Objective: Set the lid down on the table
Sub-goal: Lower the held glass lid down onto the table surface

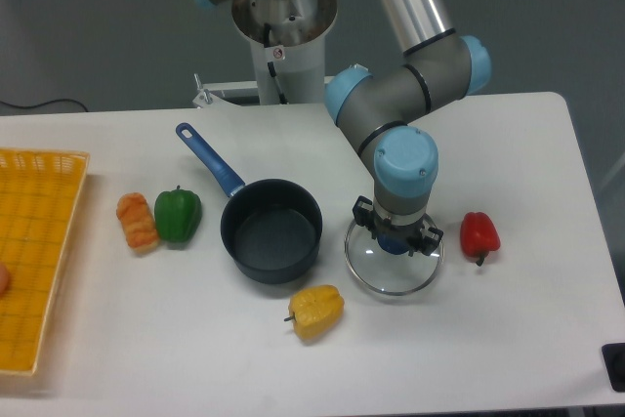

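Pointing straight down from our arm, the claw (395, 240) sits over the centre of the lid (393, 261), and its fingers appear to be pinching the dark blue knob, though the wrist hides most of the contact, so we judge this rather than see it plainly. We have only the one fixed view to work from.

From that camera, the lid lies on or just above the white counter (527, 144), between the saucepan (270, 229) on one side and the red pepper (479, 233) on the other. We cannot tell whether its metal rim already touches the surface. The saucepan stands open just beside it, the yellow pepper (315, 311) lies near the lid's front edge, and the green pepper (177, 214), the orange vegetable (138, 221) and the yellow tray (39, 261) are well apart, further along.

Our worry is the release. If we let go while the glass hangs above the counter, it may drop, rattle or skid toward the saucepan or the yellow pepper. If we press down too far, the rim could be forced against the counter. Lifting away before the fingers fully part could drag the lid along.
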Robot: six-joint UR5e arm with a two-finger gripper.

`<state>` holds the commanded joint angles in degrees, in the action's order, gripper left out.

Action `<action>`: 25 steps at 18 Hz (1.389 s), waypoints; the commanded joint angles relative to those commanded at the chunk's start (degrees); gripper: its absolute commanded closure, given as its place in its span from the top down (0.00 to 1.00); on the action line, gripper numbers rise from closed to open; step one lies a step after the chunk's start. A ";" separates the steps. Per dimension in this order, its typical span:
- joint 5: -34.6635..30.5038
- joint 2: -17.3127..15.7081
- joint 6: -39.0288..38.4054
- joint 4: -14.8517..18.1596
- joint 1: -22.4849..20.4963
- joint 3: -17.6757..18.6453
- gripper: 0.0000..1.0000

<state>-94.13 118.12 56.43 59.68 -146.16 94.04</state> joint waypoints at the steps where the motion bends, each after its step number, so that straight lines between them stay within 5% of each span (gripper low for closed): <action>1: 0.00 -0.09 0.00 0.00 0.00 0.00 0.68; 25: 0.00 0.79 -0.09 -0.09 0.26 0.09 0.70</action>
<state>-94.13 118.92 56.34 59.59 -145.90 94.13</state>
